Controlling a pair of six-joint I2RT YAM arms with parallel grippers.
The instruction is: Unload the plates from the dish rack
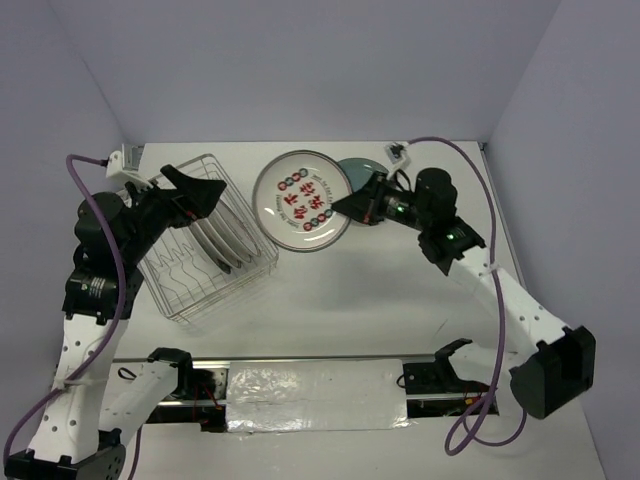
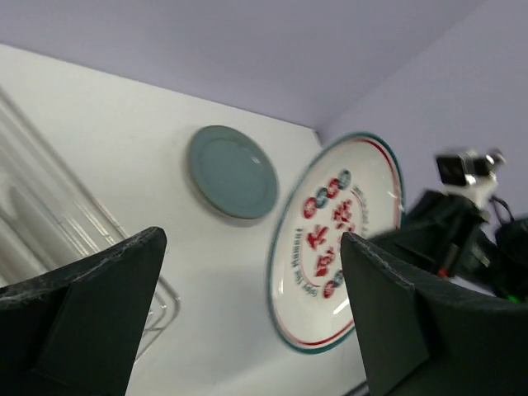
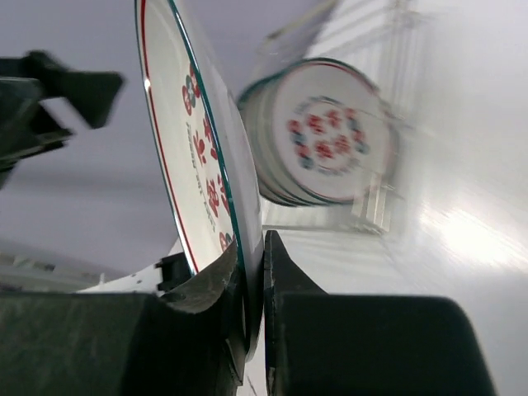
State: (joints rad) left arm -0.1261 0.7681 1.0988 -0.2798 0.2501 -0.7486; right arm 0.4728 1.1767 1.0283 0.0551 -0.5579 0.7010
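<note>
My right gripper (image 1: 345, 205) is shut on the rim of a white plate with red centre marks (image 1: 300, 198) and holds it above the table, right of the dish rack (image 1: 205, 255). In the right wrist view the gripper (image 3: 262, 272) pinches this plate (image 3: 186, 124) edge-on. A grey-teal plate (image 1: 352, 170) lies flat on the table behind it. Several plates (image 1: 218, 238) stand in the rack; they also show in the right wrist view (image 3: 318, 140). My left gripper (image 1: 205, 188) is open and empty above the rack's far side. Its wrist view shows the held plate (image 2: 338, 247) and the grey-teal plate (image 2: 231, 171).
The rack's wire edge (image 2: 49, 214) sits at the left of the left wrist view. A silver strip (image 1: 315, 395) runs along the table's near edge between the arm bases. Walls close in the table at the back and sides.
</note>
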